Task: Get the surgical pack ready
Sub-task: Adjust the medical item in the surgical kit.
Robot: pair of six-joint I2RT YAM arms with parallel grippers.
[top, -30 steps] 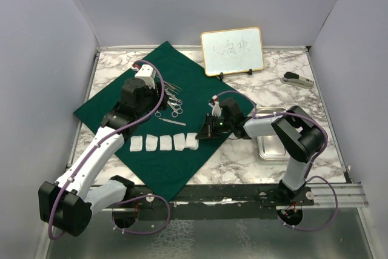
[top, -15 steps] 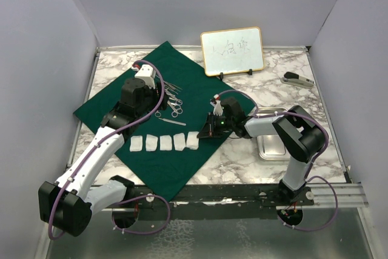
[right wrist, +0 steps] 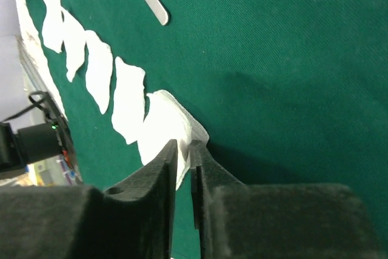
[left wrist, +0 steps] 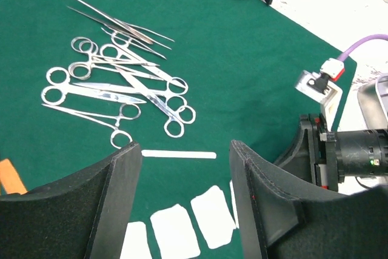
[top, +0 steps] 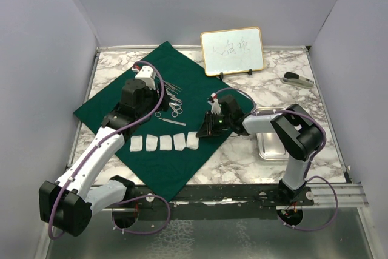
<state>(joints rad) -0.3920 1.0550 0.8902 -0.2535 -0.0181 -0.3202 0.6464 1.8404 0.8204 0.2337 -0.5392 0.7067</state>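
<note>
The dark green cloth [top: 182,77] lies on the marble table. Silver scissor-like instruments [top: 171,102] lie piled on it, also in the left wrist view [left wrist: 115,83]. Several white gauze squares [top: 157,143] form a row near the cloth's front edge. My right gripper [top: 205,130] is low at the row's right end, opening at the last gauze square [right wrist: 160,119], with the jaws releasing its edge [right wrist: 183,145]. My left gripper [left wrist: 183,147] is open and empty above the cloth, between the instruments and the gauze row. The steel tray [top: 273,144] sits right of the cloth, partly hidden by my right arm.
A flat white strip [top: 173,121] lies between the instruments and the gauze. The gold-framed whiteboard [top: 232,50] stands at the back. A stapler-like object [top: 297,79] lies at the far right. Grey walls enclose the table on three sides.
My right gripper has shifted slightly to the left while letting go of the gauze square's edge. The left arm has not moved.
</note>
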